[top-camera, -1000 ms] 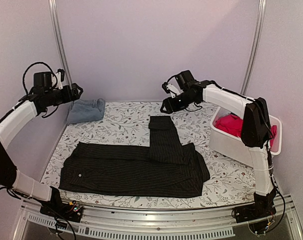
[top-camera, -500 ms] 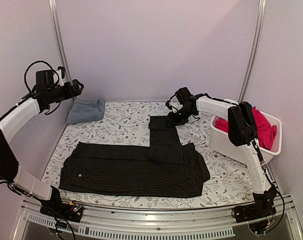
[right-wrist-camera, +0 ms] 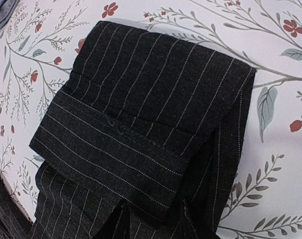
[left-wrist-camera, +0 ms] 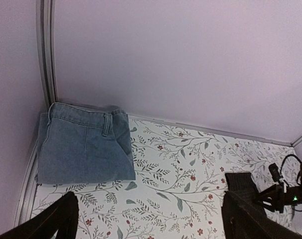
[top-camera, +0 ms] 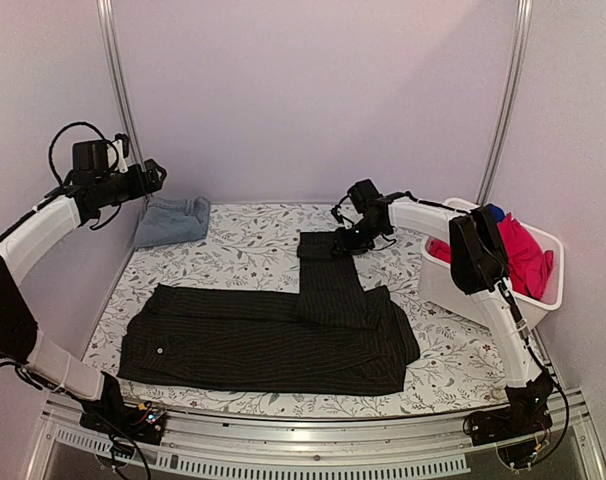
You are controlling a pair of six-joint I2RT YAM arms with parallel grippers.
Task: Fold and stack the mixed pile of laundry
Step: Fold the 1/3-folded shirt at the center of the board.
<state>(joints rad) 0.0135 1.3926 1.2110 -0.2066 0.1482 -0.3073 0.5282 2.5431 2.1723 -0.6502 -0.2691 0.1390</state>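
Note:
A black pinstriped pair of trousers [top-camera: 273,335] lies spread flat on the floral table cover, one leg reaching toward the back. My right gripper [top-camera: 345,240] is down on that leg's cuff [right-wrist-camera: 151,114]. In the right wrist view its jaws [right-wrist-camera: 153,224] stand partly apart, and the cuff's edge lies flat between them. A folded light blue denim piece [top-camera: 171,221] sits at the back left corner and also shows in the left wrist view [left-wrist-camera: 81,147]. My left gripper [top-camera: 155,175] hangs high above it, open and empty [left-wrist-camera: 148,214].
A white plastic bin [top-camera: 453,285] stands at the right edge, holding bright red-pink cloth [top-camera: 523,255] and a bit of royal blue cloth [top-camera: 495,212]. Walls close in on the left, back and right. Metal posts stand at both back corners.
My right arm has come down from above the table onto the trouser leg's cuff and is still moving slightly. The left arm has barely shifted.

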